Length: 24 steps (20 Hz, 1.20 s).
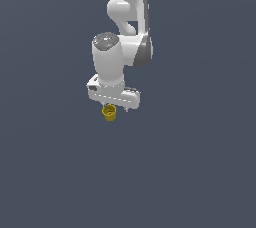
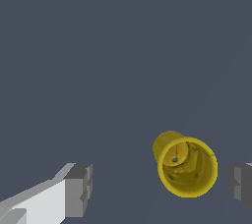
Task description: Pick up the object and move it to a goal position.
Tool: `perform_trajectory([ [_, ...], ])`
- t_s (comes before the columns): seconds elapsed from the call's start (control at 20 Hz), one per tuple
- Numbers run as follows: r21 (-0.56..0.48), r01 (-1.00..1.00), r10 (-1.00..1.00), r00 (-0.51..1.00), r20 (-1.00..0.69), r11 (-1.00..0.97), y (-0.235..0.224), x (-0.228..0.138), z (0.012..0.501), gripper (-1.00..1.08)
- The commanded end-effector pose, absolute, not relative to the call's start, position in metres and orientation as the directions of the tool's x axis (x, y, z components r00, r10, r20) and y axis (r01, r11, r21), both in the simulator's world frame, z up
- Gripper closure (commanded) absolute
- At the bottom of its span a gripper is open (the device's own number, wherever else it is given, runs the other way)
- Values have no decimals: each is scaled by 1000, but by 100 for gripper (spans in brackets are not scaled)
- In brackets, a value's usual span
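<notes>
- While the arm (image 1: 122, 47) hangs down from the top centre of the exterior view, its white gripper (image 1: 114, 108) sits a little above the middle of that frame, pointing down.
- Just under the gripper body, slightly toward the exterior view's left of its centre, is the cup (image 1: 109, 112), small and mustard-yellow, narrower than the gripper.
- Whether the cup touches either finger cannot be told from the exterior view; it is too small there.
- On the wrist view the gripper (image 2: 160, 188) is spread wide: one grey fingertip (image 2: 78, 190) shows on its white finger at one edge, the other fingertip (image 2: 240, 186) at the opposite edge.
- The cup (image 2: 186, 165) lies between them in that view, much nearer the second fingertip, with a narrow gap of background visible between cup and pad.
- It is well apart from the first fingertip.
- Its rimmed mouth faces the wrist camera, tilted, so the inside and the narrower base end both show.
- All around is one flat slate-grey background in both views; no desk edge can be made out.
</notes>
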State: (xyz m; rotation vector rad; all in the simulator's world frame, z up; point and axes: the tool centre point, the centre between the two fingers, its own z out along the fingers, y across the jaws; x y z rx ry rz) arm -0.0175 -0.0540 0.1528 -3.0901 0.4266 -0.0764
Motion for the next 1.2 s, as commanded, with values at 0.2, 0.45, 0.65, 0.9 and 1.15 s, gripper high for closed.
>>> perform_trajectory([
  [0.2,-9,-416,-416,909,11,-909,-84,-48,111,-92],
  [0.45,-1,-463,-463,886,1,-886,-93,-60,98,-92],
  [0.65,-1,-462,-462,887,0,-887,-93,-60,97,-92],
  [0.9,0,-463,-463,886,0,-886,-93,-61,86,-92],
  [1.15,0,-466,-466,885,0,-885,-94,-62,61,-92],
])
